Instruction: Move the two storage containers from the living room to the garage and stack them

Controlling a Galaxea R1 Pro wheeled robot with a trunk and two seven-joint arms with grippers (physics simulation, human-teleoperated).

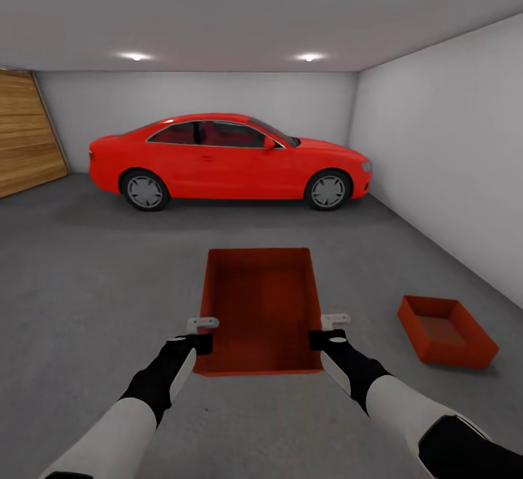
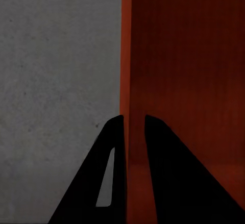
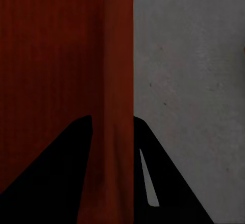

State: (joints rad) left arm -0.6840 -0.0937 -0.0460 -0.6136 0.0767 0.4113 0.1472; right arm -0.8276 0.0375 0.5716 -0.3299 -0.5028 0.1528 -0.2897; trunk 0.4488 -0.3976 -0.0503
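Observation:
I am in the garage, over its dark grey floor [image 1: 94, 283]. One orange-red storage container [image 1: 261, 297] is held level between my arms in the head view, open side up. My left gripper [image 1: 204, 333] is shut on its left wall, my right gripper [image 1: 330, 330] on its right wall. In the left wrist view the gripper [image 2: 133, 127] straddles the container's wall [image 2: 127, 55], with floor on one side. The right wrist view shows the right gripper [image 3: 112, 124] clamped on the opposite wall [image 3: 120, 55]. The second container [image 1: 444, 330] sits on the floor to the right, apart from the first.
A red car [image 1: 229, 161] is parked across the far end. A wooden door [image 1: 25, 134] stands at the left, and a white wall [image 1: 450, 159] runs along the right, close behind the floor container.

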